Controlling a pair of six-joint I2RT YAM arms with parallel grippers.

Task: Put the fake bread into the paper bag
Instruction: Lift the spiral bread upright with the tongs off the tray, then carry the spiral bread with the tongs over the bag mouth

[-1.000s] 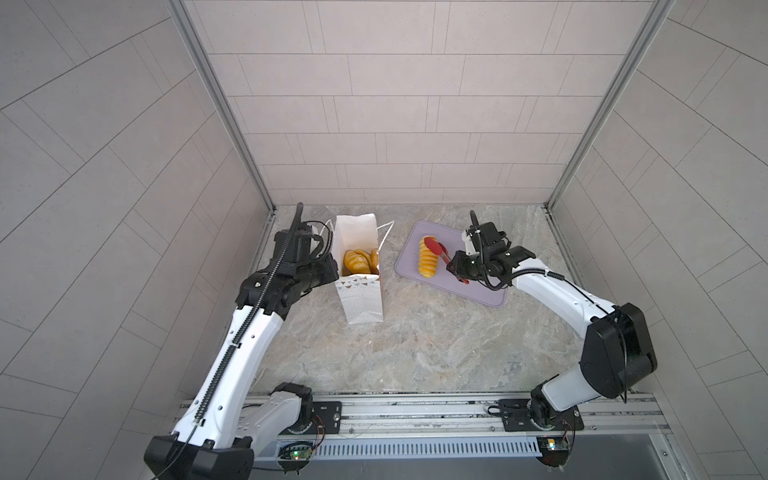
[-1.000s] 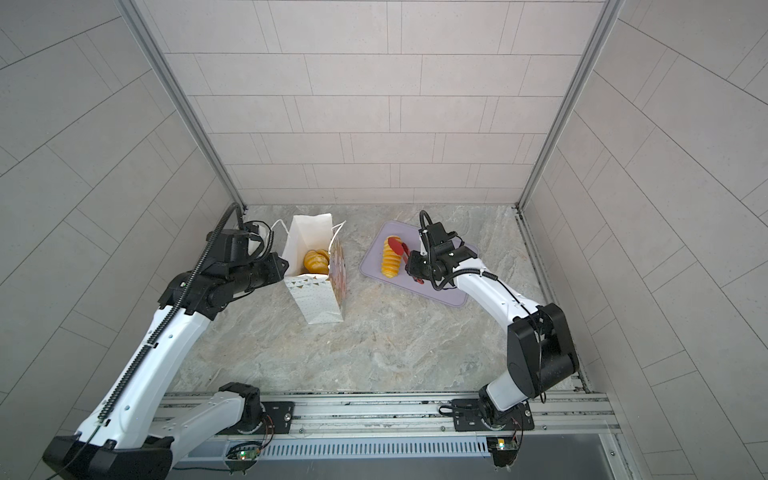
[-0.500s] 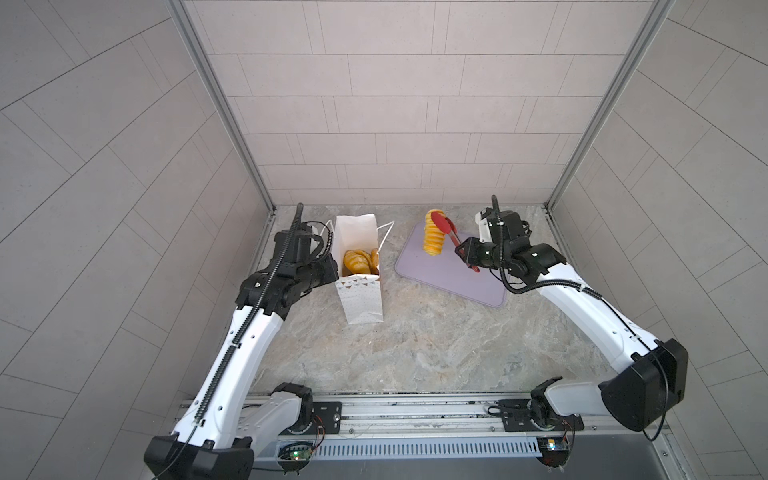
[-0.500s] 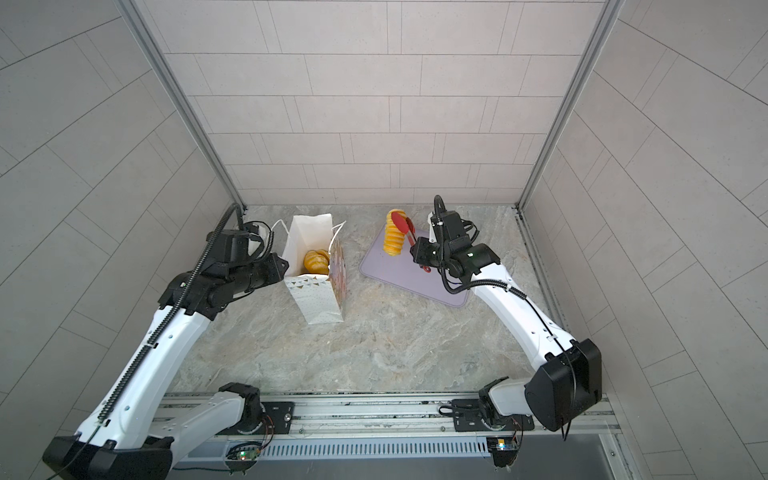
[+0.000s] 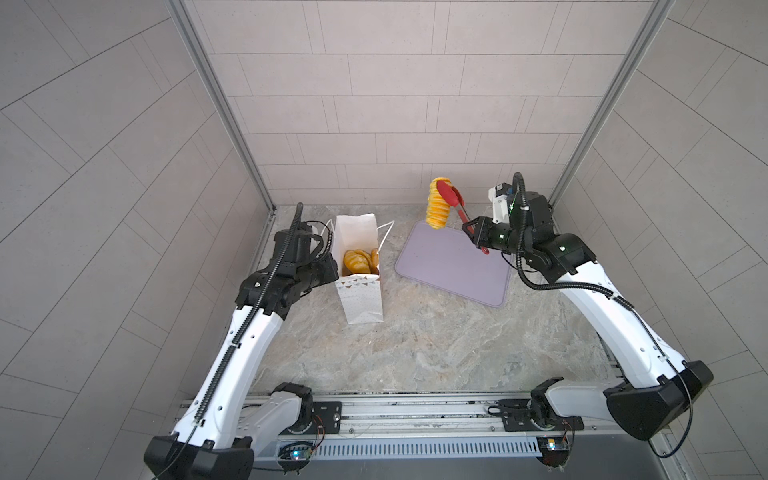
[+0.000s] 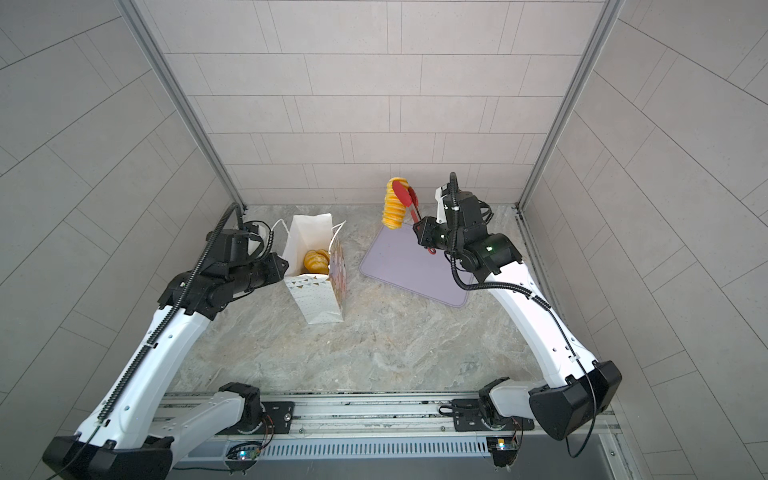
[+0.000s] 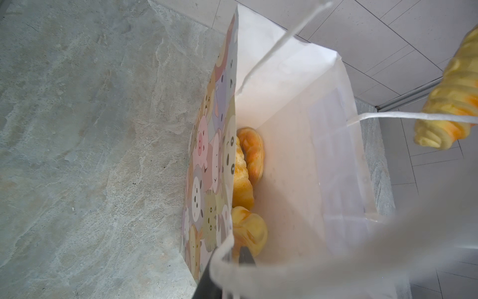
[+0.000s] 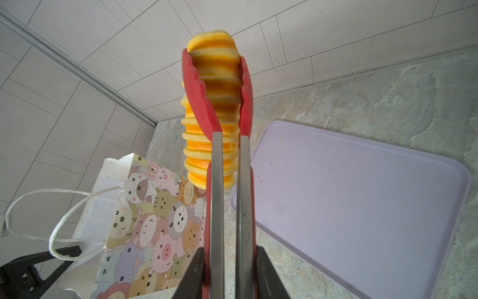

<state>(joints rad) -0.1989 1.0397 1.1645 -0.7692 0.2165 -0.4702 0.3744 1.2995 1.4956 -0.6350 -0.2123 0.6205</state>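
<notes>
left fingers [image 7: 207,284]: closed on the rim of the paper bag at its 9 o'clock side wall. In the left wrist view one finger is seen inside the bag and the other outside, with the paper pinched between them.

paper bag [image 5: 361,299]: stood upright on the worktop, mouth open, at about 10 o'clock from the worktop's middle in both top views. A white dotted face with triangle bunting is turned to 6 o'clock. A cartoon-animal face [image 8: 155,220] is turned to 3 o'clock. The white string handles [image 8: 64,207] are hung loose outside the rim.

fake bread [image 5: 356,261]: several golden pieces are lodged at the bottom of the bag, pressed against its 3 o'clock wall [image 7: 249,152]. The exact count cannot be told.

worktop [image 5: 415,340]: grey and marbled; the bag and the tray are carried on it.

striped loaf [image 5: 436,208]: held in the air, hung lengthwise and roughly upright, at 2 o'clock from the bag's mouth and apart from it. In both top views it is seen over the tray's 11 o'clock corner.

tongs [image 8: 217,181]: the loaf's upper part is clamped between the red tips [image 5: 451,195], and the metal handles are drawn nearly together.

tray [image 5: 457,266]: lilac and flat, laid at 1 o'clock from the worktop's middle, near the bag's 3 o'clock side but apart from it.

right fingers [image 8: 191,274]: closed on the tongs' handles, over the tray's 12 o'clock edge.
</notes>
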